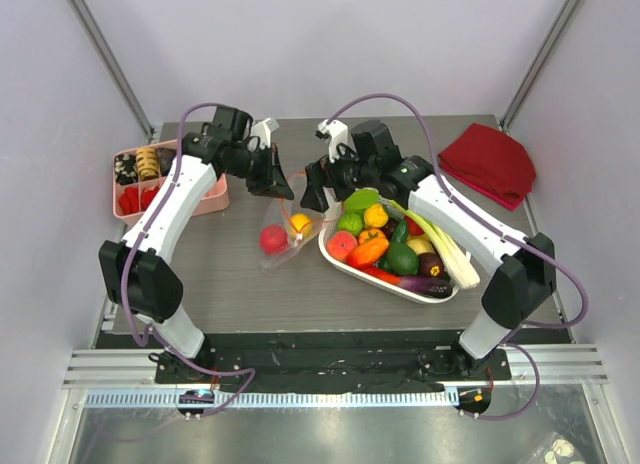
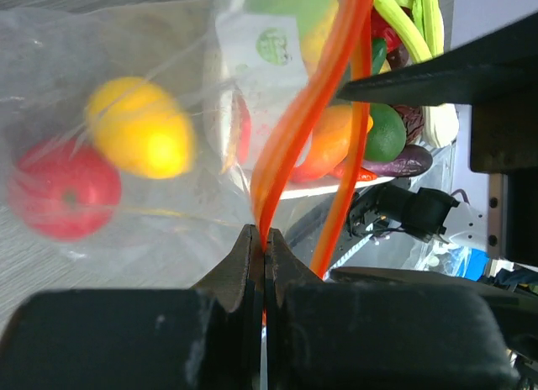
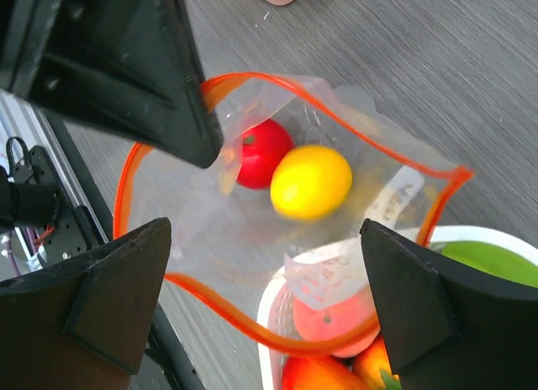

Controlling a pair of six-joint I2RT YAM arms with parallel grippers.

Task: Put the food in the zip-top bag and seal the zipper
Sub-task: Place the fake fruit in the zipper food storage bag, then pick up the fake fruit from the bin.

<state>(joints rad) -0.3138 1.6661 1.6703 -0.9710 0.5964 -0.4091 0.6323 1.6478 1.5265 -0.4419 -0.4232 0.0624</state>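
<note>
The clear zip-top bag (image 1: pixel 288 242) hangs over the table with its mouth open. Its red-orange zipper (image 3: pixel 252 327) loops wide in the right wrist view. Inside lie a red toy fruit (image 3: pixel 262 151) and a yellow one (image 3: pixel 311 181); both also show in the left wrist view, red (image 2: pixel 63 188) and yellow (image 2: pixel 143 128). My left gripper (image 2: pixel 266 235) is shut on the zipper (image 2: pixel 286 138) at the bag's rim. My right gripper (image 3: pixel 267 276) is open and empty just above the bag's mouth. More food (image 1: pixel 368 250) fills the white basket (image 1: pixel 432 298).
A long white-and-green leek (image 1: pixel 443 244) lies across the basket. A pink compartment tray (image 1: pixel 208 203) with rolled-up cloth pieces stands at the back left. A red cloth (image 1: pixel 488 161) lies at the back right. The basket's rim (image 3: pixel 271 323) sits right beside the bag.
</note>
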